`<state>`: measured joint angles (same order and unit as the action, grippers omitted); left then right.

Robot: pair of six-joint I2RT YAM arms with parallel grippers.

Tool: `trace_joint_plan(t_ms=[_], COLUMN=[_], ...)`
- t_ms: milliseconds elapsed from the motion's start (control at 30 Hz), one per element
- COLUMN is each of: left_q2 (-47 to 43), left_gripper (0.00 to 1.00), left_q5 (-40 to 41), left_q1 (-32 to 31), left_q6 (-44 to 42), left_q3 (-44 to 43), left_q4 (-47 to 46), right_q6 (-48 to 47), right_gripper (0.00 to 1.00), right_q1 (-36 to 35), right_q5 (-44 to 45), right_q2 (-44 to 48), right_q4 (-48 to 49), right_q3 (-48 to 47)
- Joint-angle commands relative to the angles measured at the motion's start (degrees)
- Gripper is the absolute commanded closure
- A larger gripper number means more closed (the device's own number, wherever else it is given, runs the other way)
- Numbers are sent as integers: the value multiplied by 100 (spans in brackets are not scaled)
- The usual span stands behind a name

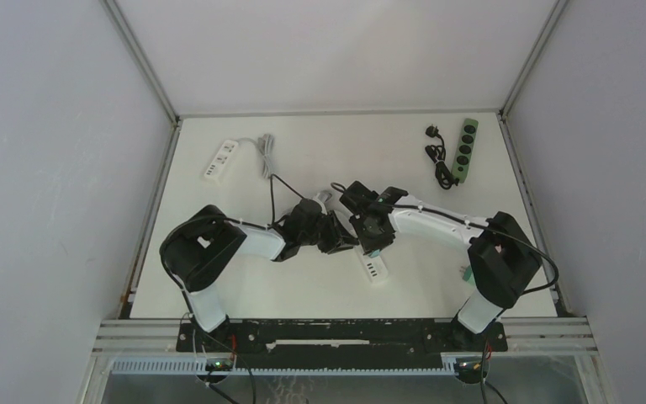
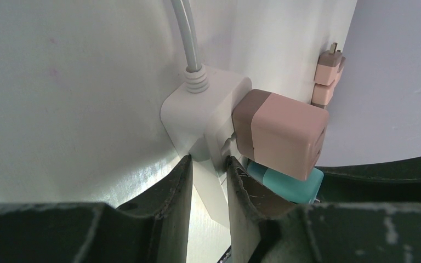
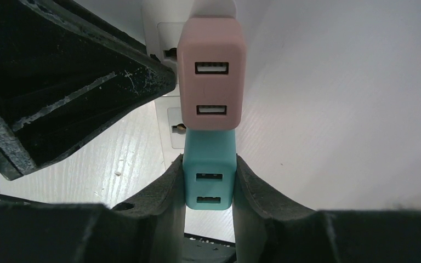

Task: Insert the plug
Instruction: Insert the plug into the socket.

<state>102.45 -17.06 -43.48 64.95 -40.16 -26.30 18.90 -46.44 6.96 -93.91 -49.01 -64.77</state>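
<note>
- Left gripper [image 2: 208,166] is clamped on the cord end of the white power strip [image 2: 197,118], with the strip body pinched between its two fingers. The cord [image 2: 189,38] runs off away from the wrist.
- Right gripper [image 3: 208,164] is closed on the teal adapter [image 3: 209,178], one finger pressed against each side.
- The teal adapter sits at the strip's socket face, touching the pink adapter [image 3: 211,71] in the neighbouring socket.
- Its prongs are hidden, so how far it is seated cannot be told. It looks close to home.
- In the top view both arms meet mid-table. A second white strip [image 1: 221,158] lies at the far left and a green strip [image 1: 465,150] at the far right, both well apart.
</note>
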Motion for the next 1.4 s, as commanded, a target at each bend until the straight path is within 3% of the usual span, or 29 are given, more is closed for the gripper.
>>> trace_joint_plan(t_ms=[0,367,667,1000,1367], left_q2=[12,4,-21,-51,-59], left_gripper=[67,68,68,68,68], left_q5=[139,132,146,172,175], left_q1=[-37,-37,-37,-37,-42], left_q6=[-140,-169,-175,-167,-173], left_q3=[39,24,48,66,101], left_q4=[92,99,99,91,53], right_q6=[-81,-127,-116,-104,4], right_gripper=[100,100,100,100,100], right_q1=[-5,206,-55,301,29], right_q5=[-362,-379,-245,-286,-196], right_q2=[-585,-726,-1050,-919,-1051], right_q4=[-36,-144,-314,-375,-205], right_q3=[141,33,-303,-301,-162])
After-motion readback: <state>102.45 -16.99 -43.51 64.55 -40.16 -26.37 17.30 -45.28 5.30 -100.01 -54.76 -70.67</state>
